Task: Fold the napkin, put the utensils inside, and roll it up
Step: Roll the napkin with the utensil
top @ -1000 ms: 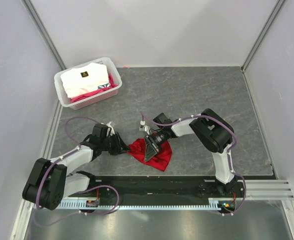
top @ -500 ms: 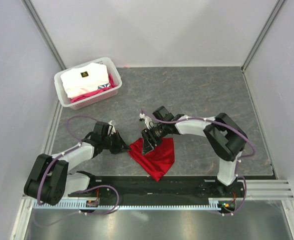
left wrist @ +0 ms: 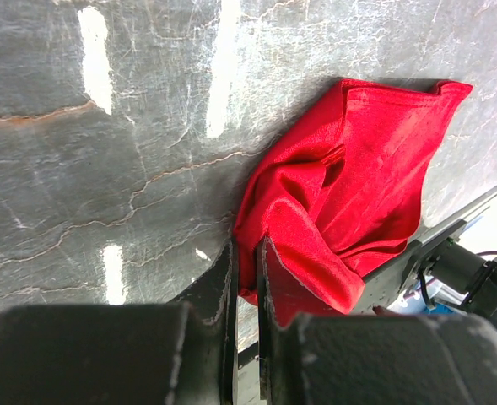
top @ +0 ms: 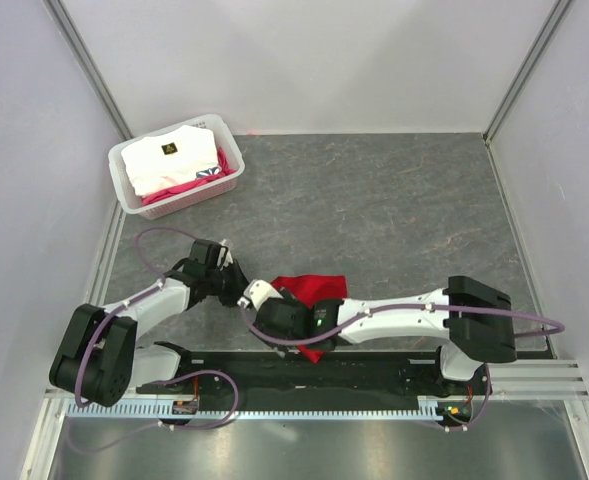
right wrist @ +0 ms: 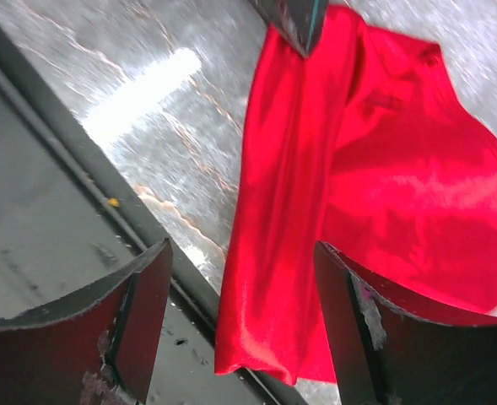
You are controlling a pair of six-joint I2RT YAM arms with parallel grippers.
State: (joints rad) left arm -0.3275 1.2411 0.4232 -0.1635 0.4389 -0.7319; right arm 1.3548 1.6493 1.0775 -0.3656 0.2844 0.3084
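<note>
One red napkin (top: pixel 310 287), one white basket (top: pixel 117 172), two arms (top: pixel 139 312) (top: pixel 394 318).

Bright and even from overhead in the top view, with only faint, soft shadows under the arms and sharp focus to the corners. Streaked with white glare on the table (left wrist: pixel 92 59) at the upper left of the left wrist view, crisp on the napkin (left wrist: pixel 358 186), blurred on the left gripper's fingers (left wrist: pixel 218 283) at the bottom edge. Smeared by motion blur all over the right wrist view, with a glare patch at upper left, sheen on the cloth, and soft right gripper's fingers (right wrist: pixel 143 312) down low.
</note>
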